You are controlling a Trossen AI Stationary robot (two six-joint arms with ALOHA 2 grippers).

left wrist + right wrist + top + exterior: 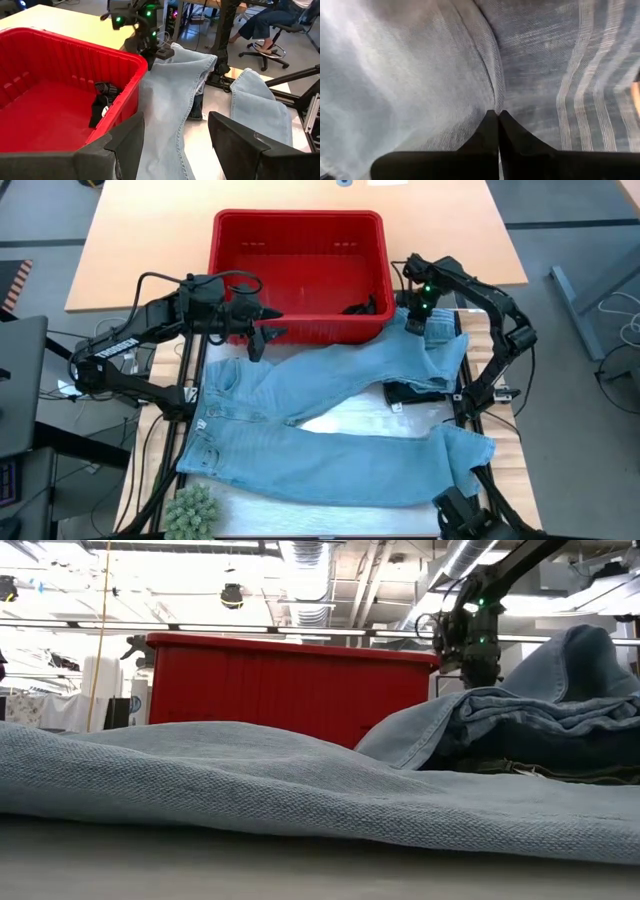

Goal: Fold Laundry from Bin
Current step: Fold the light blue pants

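Denim fills the foreground of the low view: jeans (330,415) spread over the surface (140,235), waistband at about 8 o'clock from centre in the high view, one leg running up to 2 o'clock, the other out to 4 o'clock.

Left pincer (262,330) hovers at 10 o'clock, just in front of the bin (300,230), over the waistband side; fingers spread, holding nothing.

Bin sits at 12 o'clock, nearly empty; one small dark item (362,307) lies in its near right corner.

Right pincer (417,320) at 2 o'clock, beside the bin's right corner, fingers pressed together on the cuff end of the upper leg. Wrist view shows fingertips (496,125) meeting on denim; whether a fold is really caught between them is unclear.

A dark garment (415,392) lies under the upper leg, partly hidden.

Risks, as judged:
- thin pinch may slip when the leg is lifted;
- dragging the leg could pull the dark garment along;
- the cuff could snag on the bin rim, being so near it.

No brand, label or writing readable.
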